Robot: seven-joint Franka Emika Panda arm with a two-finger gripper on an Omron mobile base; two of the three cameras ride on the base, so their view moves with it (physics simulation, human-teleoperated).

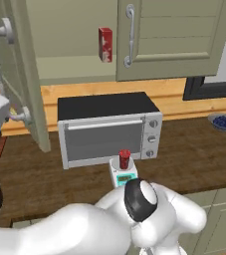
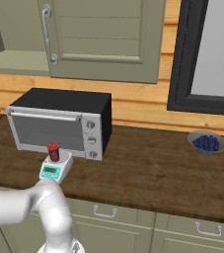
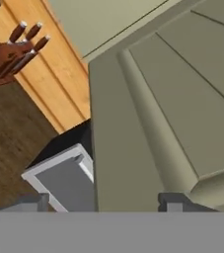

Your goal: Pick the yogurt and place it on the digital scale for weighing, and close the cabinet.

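Wooden counter [image 1: 194,164] runs under the cabinet [image 1: 174,40], whose left door [image 1: 27,74] hangs open, a carton [image 1: 105,44] on its shelf. Yogurt [image 1: 125,159] stands on the digital scale [image 1: 123,173], seemingly placed for weighing. Gripper [image 3: 103,202] faces that door's panel, jaws apart, holding nothing. Far right, a bowl [image 1: 224,122] holds blueberries.

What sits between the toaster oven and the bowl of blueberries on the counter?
Nothing: in the right base view, bare wooden counter runs from the toaster oven to the blueberry bowl.
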